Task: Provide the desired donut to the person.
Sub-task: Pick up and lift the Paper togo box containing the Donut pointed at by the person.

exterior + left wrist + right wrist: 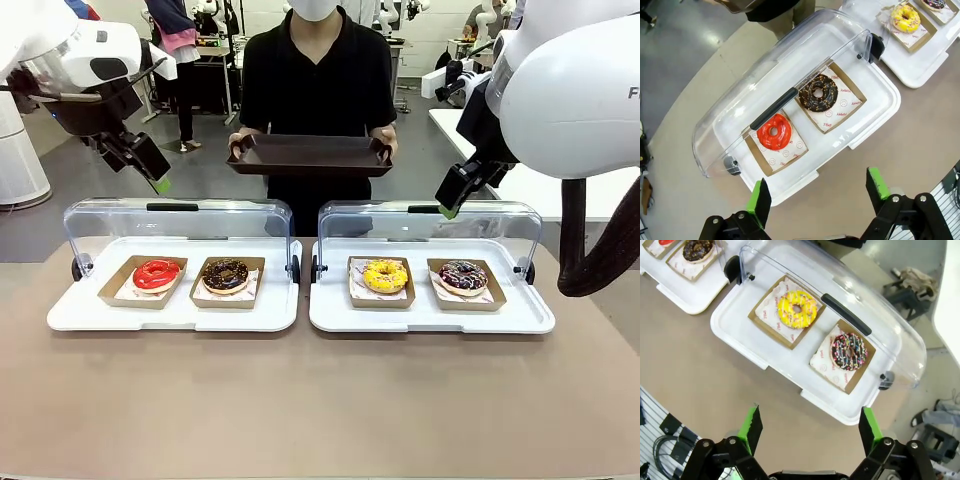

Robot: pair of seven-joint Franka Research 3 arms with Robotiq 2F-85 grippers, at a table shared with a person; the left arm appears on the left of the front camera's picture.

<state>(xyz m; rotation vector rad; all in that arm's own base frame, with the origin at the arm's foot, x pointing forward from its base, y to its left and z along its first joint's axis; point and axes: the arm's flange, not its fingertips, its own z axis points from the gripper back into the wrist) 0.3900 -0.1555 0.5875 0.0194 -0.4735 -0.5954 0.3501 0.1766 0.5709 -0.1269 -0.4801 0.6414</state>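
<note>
The left gripper (818,192) and right gripper (810,422) hang above the tabletop (300,400), jaws wide and empty; the person (317,80) holds out a dark tray (310,155).

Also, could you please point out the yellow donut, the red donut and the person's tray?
yellow donut (375,279), front view, its top.
red donut (783,138), left wrist view, its ring.
tray (310,152), front view, its bare surface.

Person (317,90) cropped above the mask; liner (842,103) print (tiny) illegible
</note>
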